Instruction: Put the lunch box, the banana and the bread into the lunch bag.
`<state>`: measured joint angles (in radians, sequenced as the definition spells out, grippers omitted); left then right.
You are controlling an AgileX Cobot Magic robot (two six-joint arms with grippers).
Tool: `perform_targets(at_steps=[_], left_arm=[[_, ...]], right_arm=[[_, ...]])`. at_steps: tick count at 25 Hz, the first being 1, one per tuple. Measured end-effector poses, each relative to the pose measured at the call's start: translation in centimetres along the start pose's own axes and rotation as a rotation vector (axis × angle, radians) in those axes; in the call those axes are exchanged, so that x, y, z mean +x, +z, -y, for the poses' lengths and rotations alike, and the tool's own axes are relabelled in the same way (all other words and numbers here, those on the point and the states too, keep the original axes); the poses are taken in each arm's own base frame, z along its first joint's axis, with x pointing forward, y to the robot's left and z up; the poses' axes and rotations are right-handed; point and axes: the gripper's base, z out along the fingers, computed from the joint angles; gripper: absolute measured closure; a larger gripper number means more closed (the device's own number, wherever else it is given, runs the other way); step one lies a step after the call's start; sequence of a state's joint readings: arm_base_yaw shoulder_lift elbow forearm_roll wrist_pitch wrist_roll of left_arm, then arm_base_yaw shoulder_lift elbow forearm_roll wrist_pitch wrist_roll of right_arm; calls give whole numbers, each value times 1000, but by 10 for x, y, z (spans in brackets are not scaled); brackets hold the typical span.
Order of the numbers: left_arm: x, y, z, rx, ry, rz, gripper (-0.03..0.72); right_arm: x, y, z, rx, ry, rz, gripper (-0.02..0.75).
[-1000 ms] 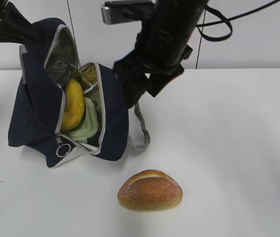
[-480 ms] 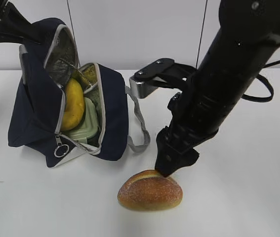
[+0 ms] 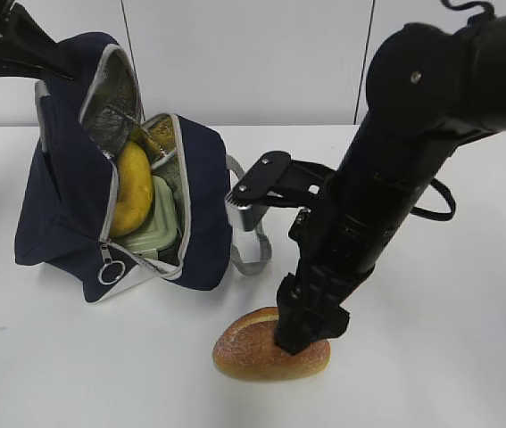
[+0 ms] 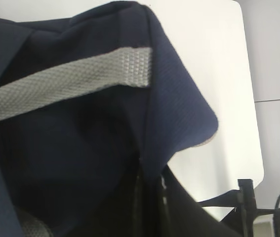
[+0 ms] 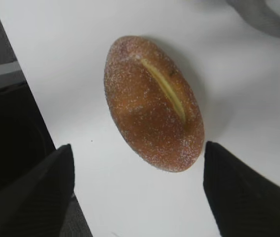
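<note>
The bread is the one item left outside; it lies alone on the white tabletop, in front of the lunch bag and apart from it; the banana and the lunch box already sit inside the bag's open mouth, banana above the green lid.

The step in hand is the pickup of the bread; the right tool hangs over the roll with its fingers spread wide and gripping nothing; in the right wrist view the two dark fingers stand on either side of the near end of the roll, not across its middle; in the exterior view the tool seems to be down at the crust, though whether it touches is hard to judge.

The left tool is out of clear sight at the top left of the exterior view; it appears clamped on the bag's upper flap, holding the mouth open.

Next, I judge, the right tool should centre over the roll, lower so the fingers flank it, close gently, then lift and carry it to the opening beside the banana.
</note>
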<state>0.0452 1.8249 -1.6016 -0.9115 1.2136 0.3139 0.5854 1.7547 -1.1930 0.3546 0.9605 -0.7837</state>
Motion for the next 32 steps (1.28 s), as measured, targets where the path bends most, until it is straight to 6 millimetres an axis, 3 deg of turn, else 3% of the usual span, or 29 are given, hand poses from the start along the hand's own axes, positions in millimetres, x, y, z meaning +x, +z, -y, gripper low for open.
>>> perform_targets(at_steps=[11, 19, 22, 28, 32], left_arm=[[0, 0, 0, 0, 0, 0, 705], [0, 0, -1, -15, 6, -5, 705], [0, 0, -1, -16, 6, -5, 705], [1, 0, -2, -19, 8, -7, 705], [1, 0, -2, -19, 8, -8, 705]], right_arm=[[-2, 33, 15, 19, -166, -11, 90], [0, 58, 21, -23, -176, -38, 105], [2, 65, 20, -60, -167, -53, 170], [1, 63, 20, -66, -170, -52, 374], [-3, 61, 21, -83, -170, -68, 405]])
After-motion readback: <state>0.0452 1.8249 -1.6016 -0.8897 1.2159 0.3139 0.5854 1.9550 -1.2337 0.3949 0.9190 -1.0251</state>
